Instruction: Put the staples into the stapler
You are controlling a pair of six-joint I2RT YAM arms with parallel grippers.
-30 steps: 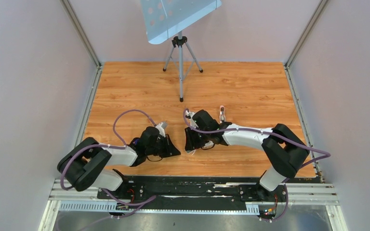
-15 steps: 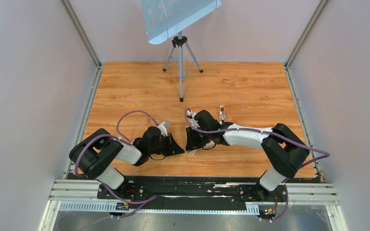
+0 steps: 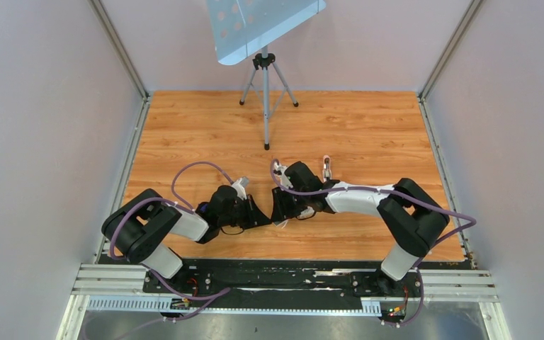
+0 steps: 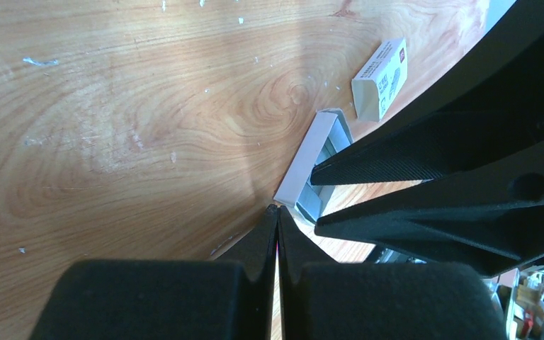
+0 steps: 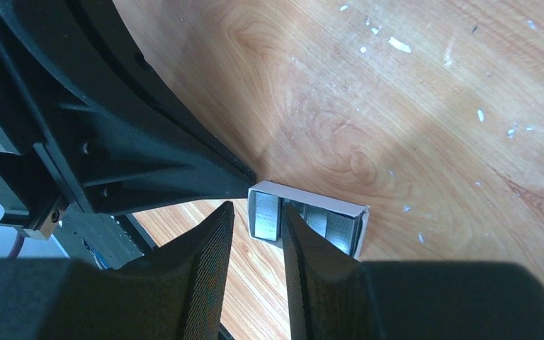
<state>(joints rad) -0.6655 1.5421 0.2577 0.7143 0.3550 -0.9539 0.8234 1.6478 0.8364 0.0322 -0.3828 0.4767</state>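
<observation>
Staple pickup: left gripper (image 4: 278, 214), pinched shut, braces the staple tray (image 4: 303, 161). The right gripper (image 5: 257, 218), narrowly parted, straddles the staples (image 5: 268, 211). Next it must pinch, lift and carry them to the stapler (image 3: 326, 167).

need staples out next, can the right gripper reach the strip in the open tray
Probably yes: the right gripper looks to straddle the end staple strip, nothing between; the shut left gripper only touches the tray.

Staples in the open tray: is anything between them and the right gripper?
Nothing visible. The right gripper has its open fingers on either side of the end strip of staples in the tray. The shut left gripper sits at the tray's outer corner, beside the right fingers, not between them and the staples.
</observation>
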